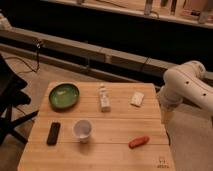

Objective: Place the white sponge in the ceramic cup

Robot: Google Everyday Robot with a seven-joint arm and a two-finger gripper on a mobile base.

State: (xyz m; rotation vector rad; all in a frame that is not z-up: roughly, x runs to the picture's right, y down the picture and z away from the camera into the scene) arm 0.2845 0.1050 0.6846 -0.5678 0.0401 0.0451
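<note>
Camera view, gripper (167, 114) at table (115, 152) edge, white sponge (137, 98) nearby

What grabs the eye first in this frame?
The big white robot arm at the right, with its gripper hanging beside the right edge of the wooden table. On it, the green bowl at the back left and the red object at the front right stand out by colour. The white sponge lies back right, the white cup front centre.
</note>
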